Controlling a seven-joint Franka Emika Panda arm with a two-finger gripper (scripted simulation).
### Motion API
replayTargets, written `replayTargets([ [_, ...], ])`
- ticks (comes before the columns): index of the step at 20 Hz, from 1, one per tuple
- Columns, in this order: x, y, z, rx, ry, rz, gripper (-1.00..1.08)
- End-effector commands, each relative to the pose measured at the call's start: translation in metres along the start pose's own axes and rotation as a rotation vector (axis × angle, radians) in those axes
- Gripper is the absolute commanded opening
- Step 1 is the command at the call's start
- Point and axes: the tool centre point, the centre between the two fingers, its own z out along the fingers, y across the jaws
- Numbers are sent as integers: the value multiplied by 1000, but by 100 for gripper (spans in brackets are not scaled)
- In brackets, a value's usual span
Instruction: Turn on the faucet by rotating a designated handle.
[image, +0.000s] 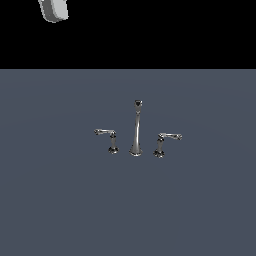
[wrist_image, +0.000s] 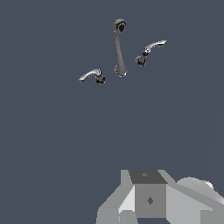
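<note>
Barely begun, by the look of it. Faucet (image: 136, 131) mid-worktop (image: 55, 200): tall spout (image: 136, 127) in the centre, a short handle on each side. Target handle (image: 108, 139) on the exterior view's left of the spout, lever pointing away from the spout toward that left; seen also from the wrist (wrist_image: 93, 75). Mirror handle (image: 165, 142) on the other side, lever pointing right. Both levers roughly level, matched in pose, so no sign of any turn made. Only a white piece of the arm (image: 53, 10) visible in the exterior view, high in the top corner and well apart from the faucet. Wrist view looking down on the set from afar, grey body of the pincer (wrist_image: 148, 199) at the frame edge, fingertips out of sight; cannot tell whether released or clenched. Nothing held as far as visible. Left to do, judging from this: the whole approach down to the handle, contact with the lever, then the rotation itself.
</note>
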Motion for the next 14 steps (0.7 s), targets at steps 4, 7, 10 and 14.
replayTargets([
  [4, 11, -22, 29, 2, -3, 122, -100],
  [7, 17, -34, 45, 4, -5, 185, -100],
  [10, 25, -44, 60, 5, -7, 248, -100],
  [14, 35, -57, 79, 6, -10, 328, -100],
])
